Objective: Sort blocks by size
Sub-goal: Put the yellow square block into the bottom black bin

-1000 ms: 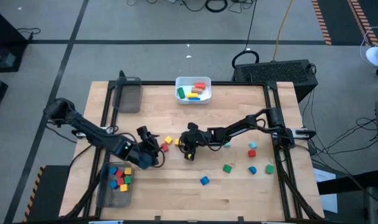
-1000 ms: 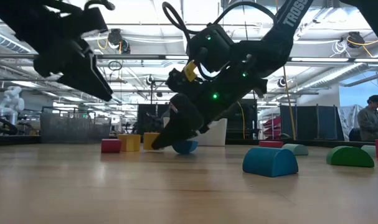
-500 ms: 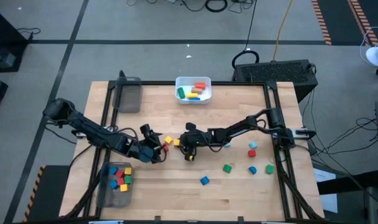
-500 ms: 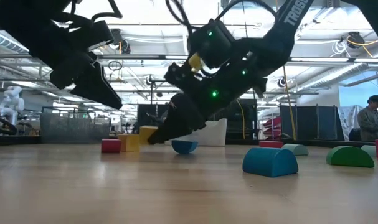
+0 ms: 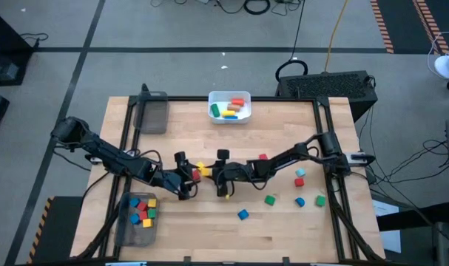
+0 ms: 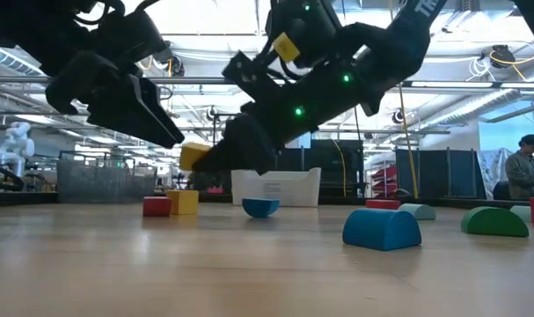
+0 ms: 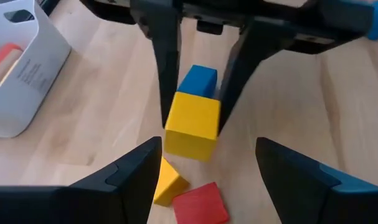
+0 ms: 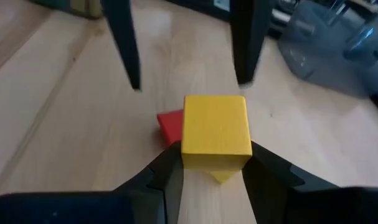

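Observation:
My right gripper (image 5: 208, 172) is shut on a yellow cube (image 5: 202, 168) above the table's middle. My left gripper (image 5: 185, 177) is open just to the cube's left and faces it. Its fingers (image 8: 123, 50) stop a little short of the cube and touch nothing. Under the cube, a small red block (image 7: 201, 202) and a small yellow block (image 7: 168, 180) lie on the wood. A blue block (image 7: 198, 81) lies beyond them. More blocks lie at the right: red (image 5: 262, 157), green (image 5: 270, 199) and blue (image 5: 242, 214). My right gripper pinches the yellow cube by two opposite side faces (image 8: 195, 149) between its two fingers (image 7: 165, 74). The fingers come from the table's right, slanting down. The cube is lifted clear of the table and sits roughly level (image 6: 194, 156).
A white bin (image 5: 217, 112) with long blocks stands at the far edge. A clear grey tray (image 5: 156, 118) stands at the far left. Another tray (image 5: 125, 233) with several small cubes is at the near left. A person (image 6: 519, 172) stands beyond the table.
My right gripper has lifted the yellow cube off the table and carried it up and toward the table's left. My left gripper has moved toward the table's right, closer to the cube, and has stayed open. A red block at the right has come into view.

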Controlling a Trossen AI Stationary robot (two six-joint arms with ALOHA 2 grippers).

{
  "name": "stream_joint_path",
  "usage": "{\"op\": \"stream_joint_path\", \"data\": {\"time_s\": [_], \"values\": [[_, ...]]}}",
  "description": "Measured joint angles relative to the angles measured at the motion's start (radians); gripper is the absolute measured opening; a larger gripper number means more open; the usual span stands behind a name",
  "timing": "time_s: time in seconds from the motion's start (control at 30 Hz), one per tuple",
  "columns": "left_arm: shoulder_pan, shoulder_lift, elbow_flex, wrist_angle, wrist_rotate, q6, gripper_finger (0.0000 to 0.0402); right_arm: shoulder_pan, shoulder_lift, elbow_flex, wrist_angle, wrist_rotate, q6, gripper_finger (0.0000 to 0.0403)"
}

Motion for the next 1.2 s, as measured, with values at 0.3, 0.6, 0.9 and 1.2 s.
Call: {"op": "stream_joint_path", "data": {"time_s": [0.3, 0.6, 0.9, 1.2], "values": [[0.001, 0.000, 0.000, 0.001, -0.008, 0.031, 0.0262, 0.037, 0.000, 0.041, -0.006, 0.015, -0.051, 0.0132], [0.000, 0.000, 0.000, 0.036, -0.013, 0.056, 0.0262, 0.043, 0.000, 0.048, -0.005, 0.015, -0.043, 0.0132], [0.000, 0.000, 0.000, 0.069, -0.011, 0.087, 0.0206, 0.042, 0.000, 0.048, -0.004, 0.018, 0.014, 0.0132], [0.000, 0.000, 0.000, 0.068, 0.007, 0.087, 0.0150, 0.042, 0.002, 0.048, 0.002, 0.011, 0.028, 0.0132]]}}
